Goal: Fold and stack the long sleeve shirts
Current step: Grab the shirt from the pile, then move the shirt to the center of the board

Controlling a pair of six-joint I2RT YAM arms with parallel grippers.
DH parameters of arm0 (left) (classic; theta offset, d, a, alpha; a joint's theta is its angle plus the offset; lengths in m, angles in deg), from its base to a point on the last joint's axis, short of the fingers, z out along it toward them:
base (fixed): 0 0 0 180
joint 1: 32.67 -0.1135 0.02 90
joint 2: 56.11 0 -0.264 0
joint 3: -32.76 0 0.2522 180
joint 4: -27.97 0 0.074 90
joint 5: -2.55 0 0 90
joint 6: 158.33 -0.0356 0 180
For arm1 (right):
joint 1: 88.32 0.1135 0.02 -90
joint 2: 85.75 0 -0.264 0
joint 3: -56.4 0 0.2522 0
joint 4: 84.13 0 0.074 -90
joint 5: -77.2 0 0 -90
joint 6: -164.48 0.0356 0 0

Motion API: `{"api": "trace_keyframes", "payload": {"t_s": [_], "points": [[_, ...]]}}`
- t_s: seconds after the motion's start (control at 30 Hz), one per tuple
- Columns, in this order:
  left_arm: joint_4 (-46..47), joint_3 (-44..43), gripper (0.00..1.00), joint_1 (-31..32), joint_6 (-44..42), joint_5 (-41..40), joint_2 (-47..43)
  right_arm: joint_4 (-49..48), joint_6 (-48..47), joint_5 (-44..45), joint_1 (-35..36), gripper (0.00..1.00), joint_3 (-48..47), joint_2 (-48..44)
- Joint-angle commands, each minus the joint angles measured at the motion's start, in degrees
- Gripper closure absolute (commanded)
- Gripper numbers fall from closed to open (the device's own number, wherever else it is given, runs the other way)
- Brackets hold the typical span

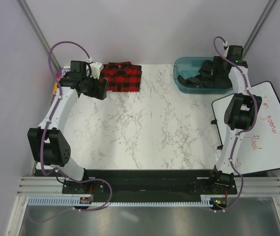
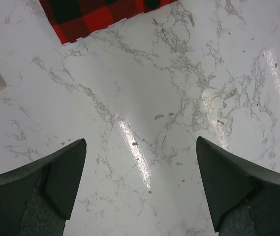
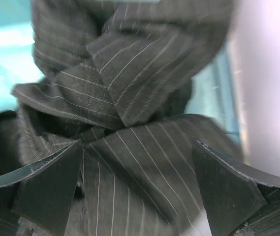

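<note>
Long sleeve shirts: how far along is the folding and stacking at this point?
Done: the plaid flannel shirt lies folded at the far left of the table. In hand: the right tool, open, hangs over the crumpled pinstriped shirt in the blue bin. Left: pulling it out, folding, stacking. The left tool is open, holding nothing.

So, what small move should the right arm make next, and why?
Probably lower the right pincer and close it on the pinstriped shirt: it hangs open over the crumpled fabric in the teal bin, while the plaid shirt already lies folded.
</note>
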Motion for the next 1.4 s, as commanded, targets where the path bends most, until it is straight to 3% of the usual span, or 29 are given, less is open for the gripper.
{"api": "trace_keyframes", "payload": {"t_s": [0.0, 0.13, 0.2, 0.23, 0.3, 0.33, 0.4, 0.63, 0.87, 1.03, 1.07, 1.1, 1.2, 1.3, 1.37], "points": [[-0.2, -1.3, 0.0, 0.2, -2.5, -3.9, 0.9, -2.9, -0.6, -2.2, 0.9, 0.02, -3.4, 5.1], [-1.3, -1.7, 0.01, 0.2, -2.7, -5.2, 1.7, -3.0, 0.9, -6.8, 0.9, 0.02, -5.5, 10.1], [-1.6, -2.0, 0.01, 0.2, -2.6, -5.7, 2.0, -2.7, 1.3, -11.2, 0.9, 0.07, -6.7, 11.9], [-1.8, -2.1, 0.01, 0.2, -2.2, -6.4, 2.3, -2.4, 1.2, -13.3, 0.9, 0.29, -7.5, 12.2], [-2.1, -2.5, 0.01, 0.2, -1.8, -6.5, 2.6, -1.0, 1.7, -19.7, 0.9, 0.55, -11.5, 12.0], [-2.2, -2.6, 0.01, 0.1, -1.3, -6.1, 2.5, -1.0, 2.6, -21.5, 0.9, 0.77, -12.9, 11.3], [-2.3, -2.8, 0.01, 0.1, -0.6, -5.3, 2.1, -1.9, 6.2, -24.9, 1.1, 1.0, -14.9, 7.2], [-2.6, -5.4, 0.01, 0.0, 4.7, 1.8, 0.4, -11.5, 20.5, -39.7, 6.5, 1.0, -8.7, -13.2], [-2.6, -9.7, 0.01, -0.9, 9.7, 4.5, -2.6, -18.8, 23.9, -38.1, 23.1, 1.0, -3.0, -30.6], [-2.6, -11.8, 0.01, -3.6, 12.7, 8.9, -5.8, -22.7, 32.1, -37.8, 26.8, 1.0, -1.3, -36.2], [-2.6, -11.7, 0.01, -4.2, 13.7, 9.6, -6.3, -22.8, 32.2, -37.6, 27.0, 0.97, 3.2, -37.4], [-2.6, -11.2, 0.01, -4.8, 14.2, 10.8, -6.8, -22.8, 32.1, -37.1, 26.8, 0.61, 6.4, -38.8], [-2.6, -7.7, 0.01, -4.9, 11.5, 11.7, -9.3, -20.7, 29.9, -34.2, 22.0, 0.02, 23.0, -45.3], [-2.7, -1.5, 0.01, -6.5, 5.8, 13.3, -13.3, -11.9, 23.4, -36.7, 11.8, 0.02, 35.6, -46.9], [-2.6, 4.4, 0.01, -6.5, 1.3, 13.6, -16.6, -0.6, 11.8, -33.1, 8.6, 0.02, 38.2, -45.4]]}}
